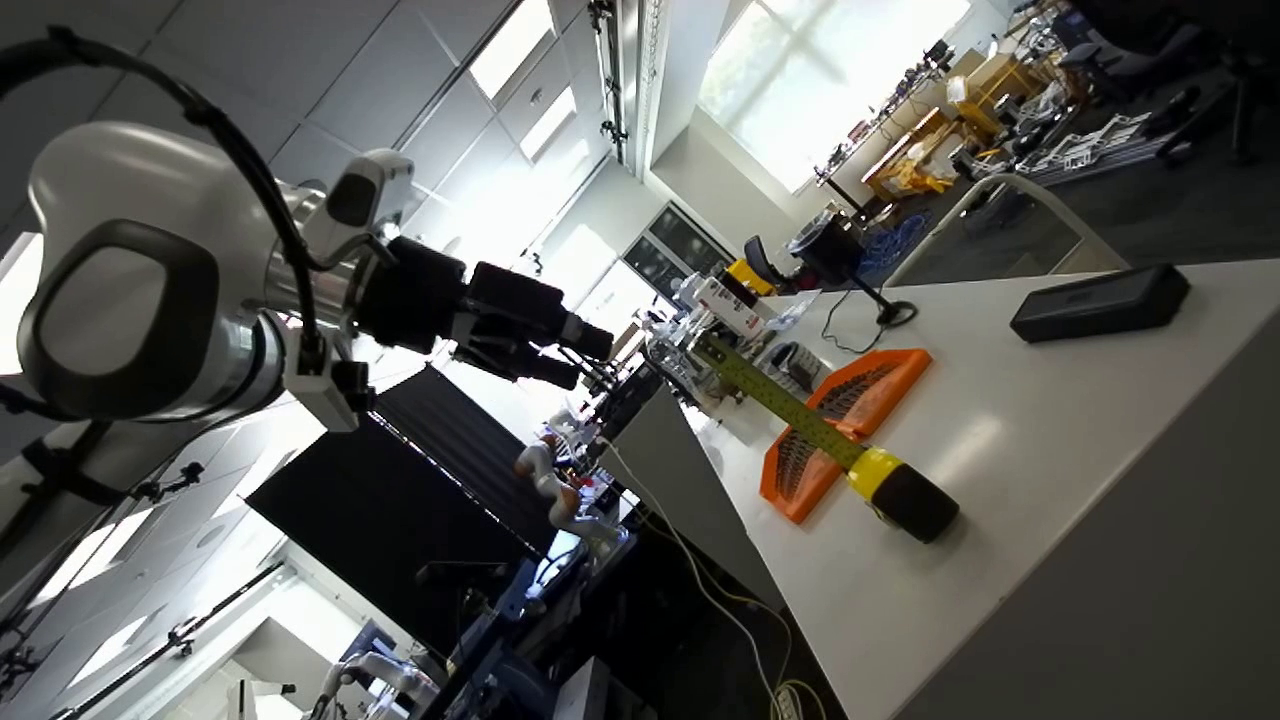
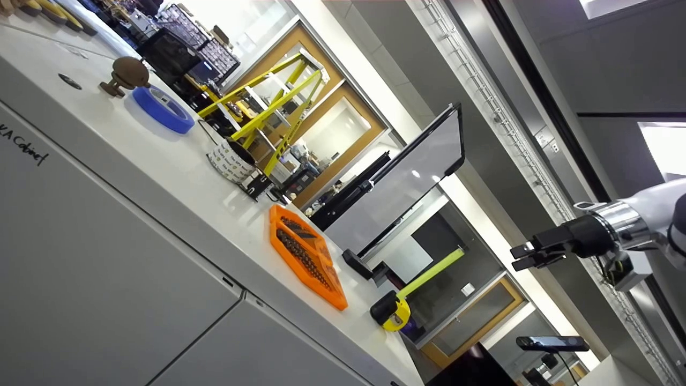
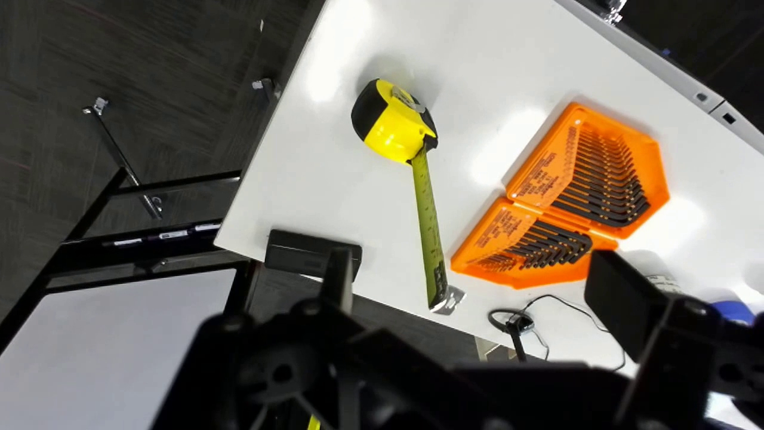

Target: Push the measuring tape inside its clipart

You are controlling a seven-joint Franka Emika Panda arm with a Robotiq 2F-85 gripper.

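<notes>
In the wrist view the measuring tape (image 3: 395,122) sits on the tabletop (image 3: 495,65) at 11 o'clock from the fingers (image 3: 622,301), which stand wide apart, holding nothing. Its case (image 3: 388,128) looks solid; the raised blade (image 3: 430,227) is probably springy and apt to buckle, so pinch just below the metal hook (image 3: 450,300) and press straight down.

In your wrist view, the white table (image 3: 310,197) carries the measuring tape (image 3: 394,124), blade (image 3: 427,221) toward six o'clock; from it you have an orange hex-key set (image 3: 552,210) at four, a black stand (image 3: 520,324) at five, a black box (image 3: 307,254) at seven.
</notes>
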